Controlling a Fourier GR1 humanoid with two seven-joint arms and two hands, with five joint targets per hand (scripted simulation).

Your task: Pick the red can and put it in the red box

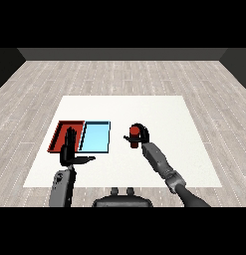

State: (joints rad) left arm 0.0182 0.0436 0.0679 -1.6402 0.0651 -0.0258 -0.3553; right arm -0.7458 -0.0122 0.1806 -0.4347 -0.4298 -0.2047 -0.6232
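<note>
The red can (134, 133) stands upright on the white table (159, 112), right of the two trays. My right hand (142, 137) is curled round it, fingers round its far side. The red tray (62, 130) lies at the left, with the light blue tray (96, 136) touching its right side. My left hand (69, 149) is held up over the near part of the red tray, fingers straight and thumb pointing right, holding nothing. It hides part of that tray's inside.
The grey right forearm (159, 162) runs from the lower right up to the can. The left forearm (62, 187) rises from the table's near left edge. Wooden floor surrounds the table.
</note>
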